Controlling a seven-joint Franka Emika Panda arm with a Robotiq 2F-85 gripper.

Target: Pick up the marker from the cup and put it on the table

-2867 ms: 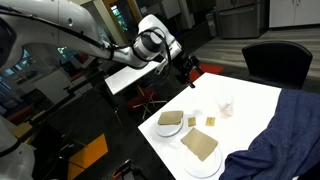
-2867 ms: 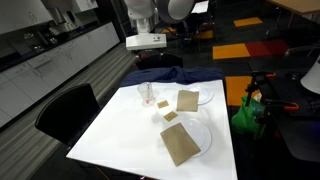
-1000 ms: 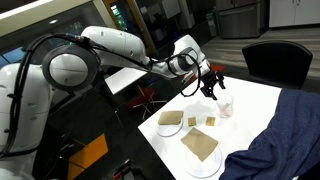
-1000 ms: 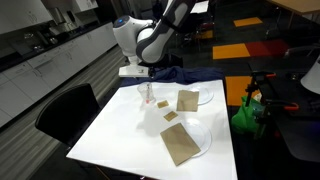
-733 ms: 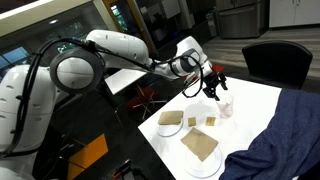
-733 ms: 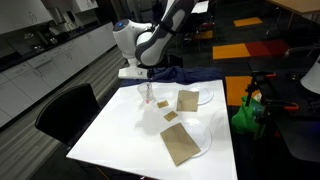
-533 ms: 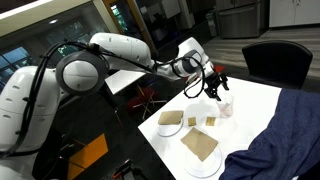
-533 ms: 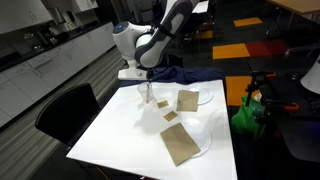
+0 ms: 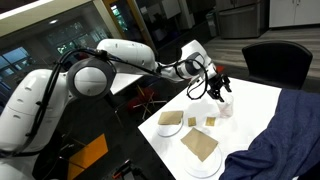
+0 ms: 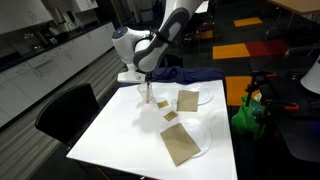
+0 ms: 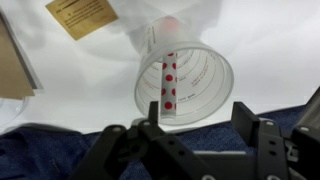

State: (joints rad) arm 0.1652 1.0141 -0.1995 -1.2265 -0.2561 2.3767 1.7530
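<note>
Marker (image 11: pixel 168 85) looks light, stiff, slick; pinch its top end. Your end effector (image 11: pixel 196 118) is spread apart.

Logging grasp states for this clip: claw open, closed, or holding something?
Claw: open, holding nothing, poised at the cup with the marker inside.

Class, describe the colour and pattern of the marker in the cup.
The marker looks pale with red spots, pinkish tip; clearest in the wrist view.
</note>
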